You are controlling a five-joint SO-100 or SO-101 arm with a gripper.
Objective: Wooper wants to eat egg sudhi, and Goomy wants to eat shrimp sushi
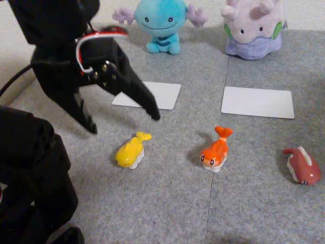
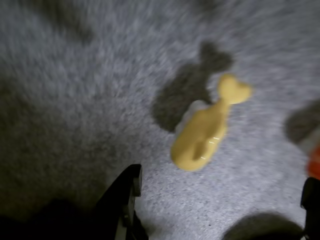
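**Spread gripper above the yellow toy, open carpet all round**

Other view: the black gripper (image 1: pixel 124 124) hangs with its fingers spread wide and nothing between them, just up-left of the egg sudhi (image 1: pixel 131 151). Bare grey carpet (image 1: pixel 167 203) lies around that toy; the shrimp sushi (image 1: pixel 216 150) sits well apart to its right, a dark red fish toy (image 1: pixel 303 166) farther right. Two white cards (image 1: pixel 258 102) lie behind, in front of Wooper (image 1: pixel 161 23) and Goomy (image 1: pixel 254 28).

Wrist view: blurred. The egg sudhi (image 2: pixel 207 131), plain yellow with an upturned forked tail, lies between and beyond the fingertips (image 2: pixel 127 187), touching neither.
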